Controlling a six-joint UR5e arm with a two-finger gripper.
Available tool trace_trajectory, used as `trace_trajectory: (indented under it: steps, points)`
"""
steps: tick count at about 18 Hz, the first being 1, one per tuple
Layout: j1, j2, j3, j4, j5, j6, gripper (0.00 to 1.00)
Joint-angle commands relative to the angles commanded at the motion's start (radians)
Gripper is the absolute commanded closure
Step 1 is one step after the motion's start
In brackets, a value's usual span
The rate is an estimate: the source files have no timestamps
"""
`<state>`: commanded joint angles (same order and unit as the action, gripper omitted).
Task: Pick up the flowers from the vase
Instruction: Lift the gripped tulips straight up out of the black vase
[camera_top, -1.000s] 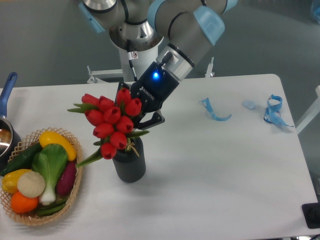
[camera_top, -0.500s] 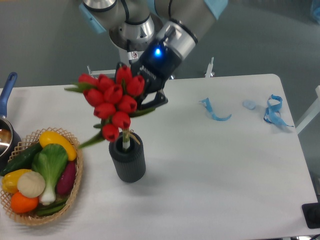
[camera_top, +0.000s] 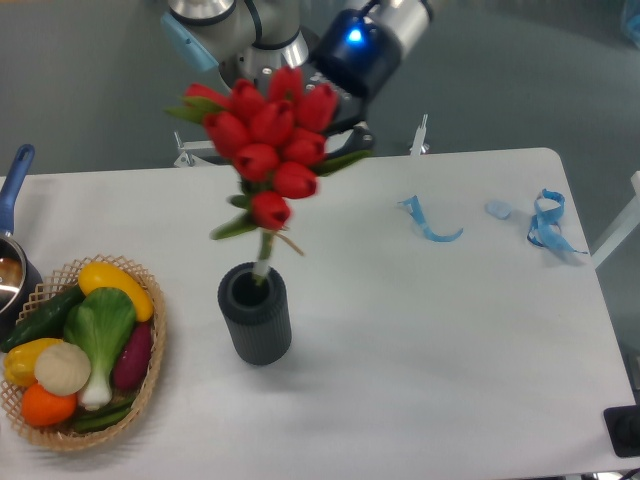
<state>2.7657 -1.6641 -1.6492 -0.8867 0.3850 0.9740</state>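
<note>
Now higher than before, flowers in hand, stems barely inside vase.

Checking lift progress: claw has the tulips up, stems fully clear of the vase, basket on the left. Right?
Not fully clear. In the camera view the flowers are raised by the claw, but the stem ends still dip into the vase mouth. The basket is on the left.

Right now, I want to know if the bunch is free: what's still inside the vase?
Only the pale stem ends of the flowers reach into the vase mouth. How deep they go is hidden by its dark wall. The gripper is mostly covered by the buds.
</note>
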Motion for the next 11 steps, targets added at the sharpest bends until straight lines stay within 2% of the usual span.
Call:
trace_trajectory:
  steps: [2,6,11]
  points:
    - [0.037,-0.043,0.028,0.003,0.003,0.043,0.69]
    - [0.066,-0.091,0.028,0.003,0.006,0.138,0.69]
    - [0.071,-0.097,0.019,0.002,0.012,0.164,0.69]
